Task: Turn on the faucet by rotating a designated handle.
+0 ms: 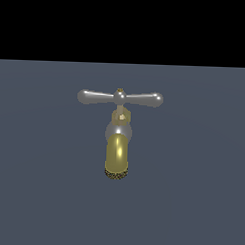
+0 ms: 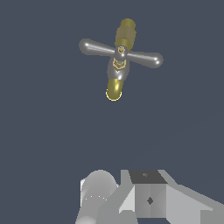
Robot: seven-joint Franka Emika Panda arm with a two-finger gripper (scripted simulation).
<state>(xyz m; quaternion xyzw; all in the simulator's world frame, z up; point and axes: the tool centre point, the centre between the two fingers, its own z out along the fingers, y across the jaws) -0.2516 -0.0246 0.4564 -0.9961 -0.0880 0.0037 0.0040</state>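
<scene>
The handle (image 1: 120, 97) is being shown in the exterior view as a slim, polished silver crossbar, its two arms tapering out from a ball hub and swelling into rounded bulbs, with a small brass tip seated on the hub; it is lying level, crosswise above the spout. It is being carried on top of the faucet (image 1: 117, 153), near the middle of the scene, where a short brass stem is dropping into a rounded silver collar and a glossy gold-brass spout is curving down toward the camera, ending in a dark, speckled mesh tip. Everything is being set on a flat, matte slate-grey floor (image 1: 192, 197), with a black band lying across the top of that view. In the wrist view the same handle (image 2: 120, 53) is being seen tilted across the faucet (image 2: 114, 85), well apart from the pale grey, blocky and cylindrical parts of the robot (image 2: 144, 197) at the picture's edge. The fingertips are not being shown there, so it cannot be told whether the fingers are spread or closed. No lettering or brand mark is being shown legibly anywhere.
</scene>
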